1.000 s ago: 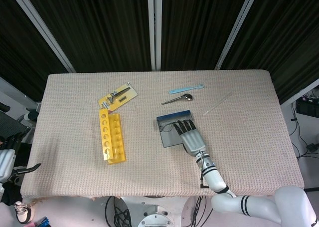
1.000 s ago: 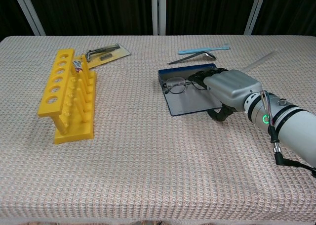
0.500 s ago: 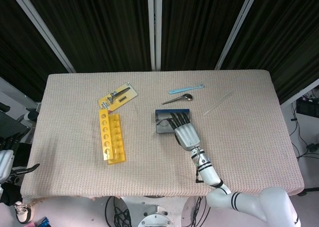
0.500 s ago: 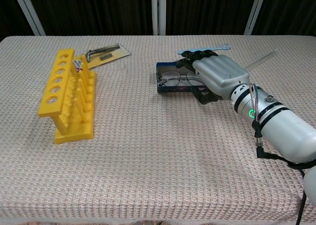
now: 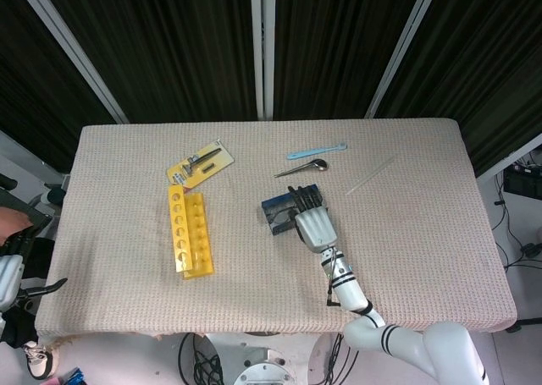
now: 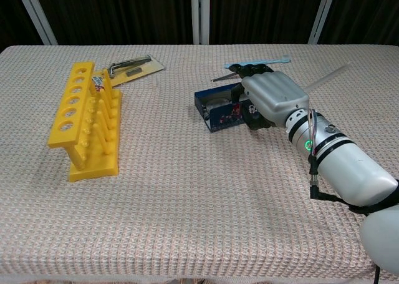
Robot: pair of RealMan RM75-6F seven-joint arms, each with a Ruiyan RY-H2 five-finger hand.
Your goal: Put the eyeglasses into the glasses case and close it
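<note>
The right robot hand (image 6: 273,98) grips the edge of the open dark blue rectangular glasses case (image 6: 223,110), tipping it up; next, lift it.

Right hand (image 6: 269,95) palm down, fingers (image 5: 306,200) extended forward, forearm stretched over table

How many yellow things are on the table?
2: the yellow rack lies on the left side, and the yellow card with a tool on it lies just behind it. Nothing seems hidden.
</note>
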